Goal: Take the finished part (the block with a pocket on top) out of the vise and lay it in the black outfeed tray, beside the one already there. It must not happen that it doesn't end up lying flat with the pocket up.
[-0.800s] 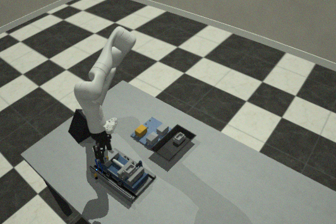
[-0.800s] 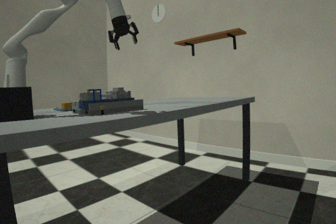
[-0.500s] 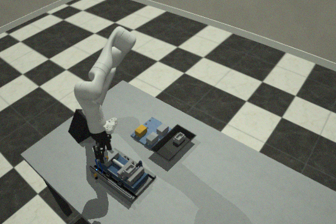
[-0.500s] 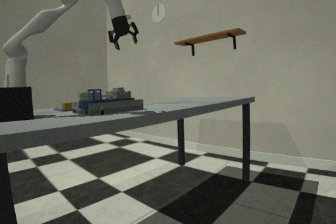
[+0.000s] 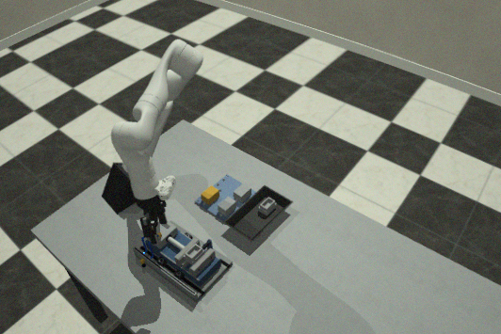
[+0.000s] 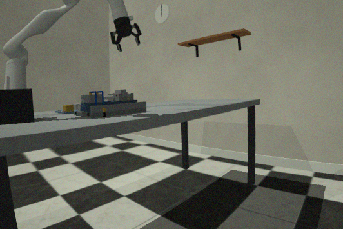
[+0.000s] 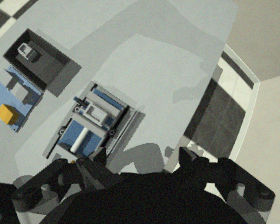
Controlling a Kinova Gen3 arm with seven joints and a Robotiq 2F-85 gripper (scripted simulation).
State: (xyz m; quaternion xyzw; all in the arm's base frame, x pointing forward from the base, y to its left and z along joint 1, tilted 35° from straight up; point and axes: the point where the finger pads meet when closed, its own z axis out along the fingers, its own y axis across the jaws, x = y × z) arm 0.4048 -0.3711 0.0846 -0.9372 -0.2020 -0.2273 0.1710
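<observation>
The finished part (image 5: 193, 251), a grey block with a pocket on top, sits clamped in the blue and grey vise (image 5: 184, 259) near the table's front left; both also show in the wrist view (image 7: 96, 111). The black outfeed tray (image 5: 259, 212) lies to the right of the vise and holds one pocketed block (image 5: 266, 206); it also shows in the wrist view (image 7: 38, 60). My gripper (image 6: 126, 39) is open and empty, high above the vise. In the top view the gripper (image 5: 152, 226) appears above the vise's left end.
A blue infeed plate (image 5: 222, 198) beside the tray carries a yellow block (image 5: 210, 195) and two grey blocks (image 5: 234, 199). The arm's black base (image 5: 118, 189) stands at the table's left edge. A wooden shelf (image 6: 215, 39) and a clock (image 6: 161, 13) hang on the wall.
</observation>
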